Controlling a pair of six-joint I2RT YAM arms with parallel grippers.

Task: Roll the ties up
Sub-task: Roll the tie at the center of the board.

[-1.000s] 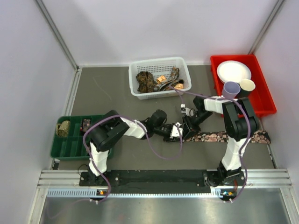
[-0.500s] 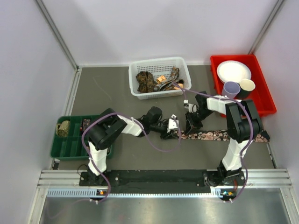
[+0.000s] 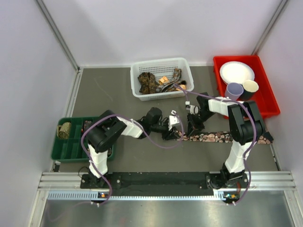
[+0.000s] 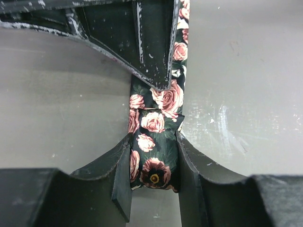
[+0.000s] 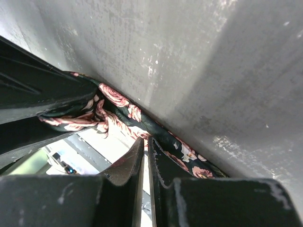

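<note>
Right now the rose-print tie [image 3: 222,137] lies flat across the centre-right of the overhead view, with its left end rolled up small. The left claw [image 4: 154,151] grips that rolled end between its jaws. The right claw [image 5: 146,146] is closed to a thin slit and presses on the strip just beside it.

Right wrist view: the tie [image 5: 113,97] passes behind the right pincer [image 5: 146,142] at 6 o'clock. We cannot tell whether fabric sits between its nearly touching tips.

Left wrist view: that pincer's dark body covers the tie at 12 o'clock, and the left pincer [image 4: 154,142] masks the roll's flanks at 6 o'clock.

Top view: the bundled ties [image 3: 150,81] in the basket [image 3: 163,61] at 12 o'clock are too small and tangled for us to count.
</note>
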